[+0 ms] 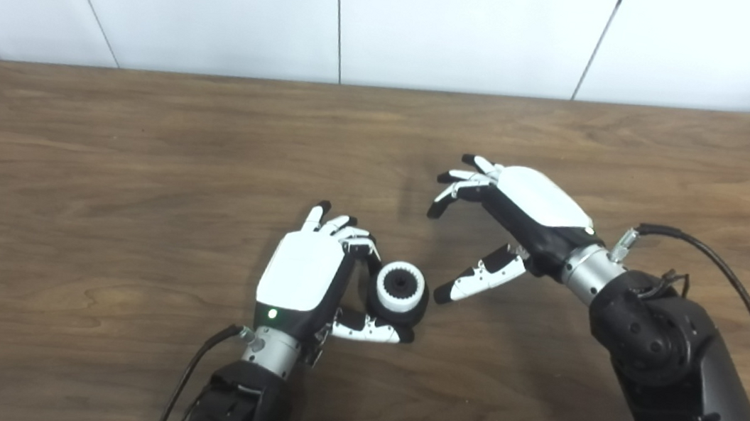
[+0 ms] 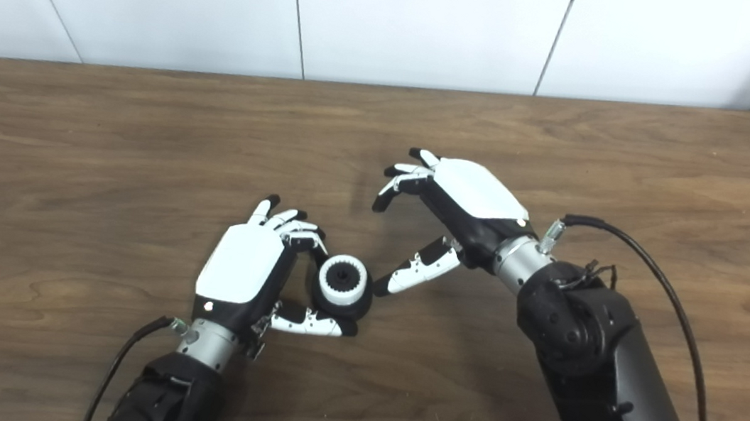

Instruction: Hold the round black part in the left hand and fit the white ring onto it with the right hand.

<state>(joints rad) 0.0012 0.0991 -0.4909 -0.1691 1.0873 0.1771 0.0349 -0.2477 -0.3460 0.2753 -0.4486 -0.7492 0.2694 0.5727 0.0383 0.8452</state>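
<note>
Left robot hand [image 1: 309, 277] around ringed black part [image 1: 399, 292].

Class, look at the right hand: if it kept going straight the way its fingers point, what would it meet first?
The right hand points left and slightly down, so probably bare table. It looks likely to pass behind the ringed black part, though depth is unclear.

table [image 1: 140, 139]: matt grained wood | white ring [image 1: 400, 288]: smooth plastic | left hand [image 1: 303, 273]: glossy shell
</note>
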